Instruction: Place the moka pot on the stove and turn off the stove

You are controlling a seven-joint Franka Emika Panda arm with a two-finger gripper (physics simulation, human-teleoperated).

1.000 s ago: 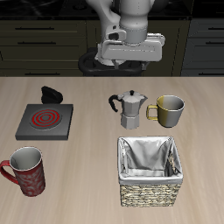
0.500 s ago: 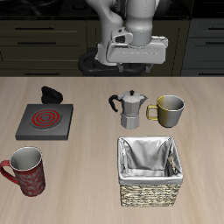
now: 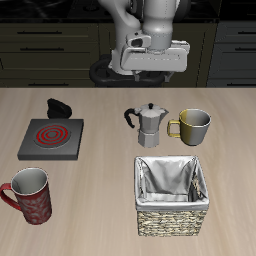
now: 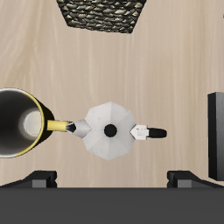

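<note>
The silver moka pot [image 3: 150, 124] stands upright on the table near the middle, its black handle pointing toward the stove. In the wrist view the moka pot [image 4: 109, 130] shows from straight above with its black lid knob. The dark-grey stove [image 3: 52, 138] lies apart from it, its spiral burner ring glowing red and its black knob [image 3: 57, 106] at the back edge. Only the stove's edge [image 4: 216, 131] shows in the wrist view. My gripper [image 3: 150, 72] hangs high above the moka pot, open and empty, with the fingertips [image 4: 39, 180] wide apart.
An olive-grey mug [image 3: 192, 125] stands close beside the moka pot, away from the stove, and also shows in the wrist view [image 4: 19, 123]. A cloth-lined wicker basket [image 3: 173, 206] stands nearer the front edge. A red patterned mug [image 3: 30, 195] stands in front of the stove.
My gripper has shifted a little sideways at the same height, ending above the moka pot. Nothing on the table has moved.
</note>
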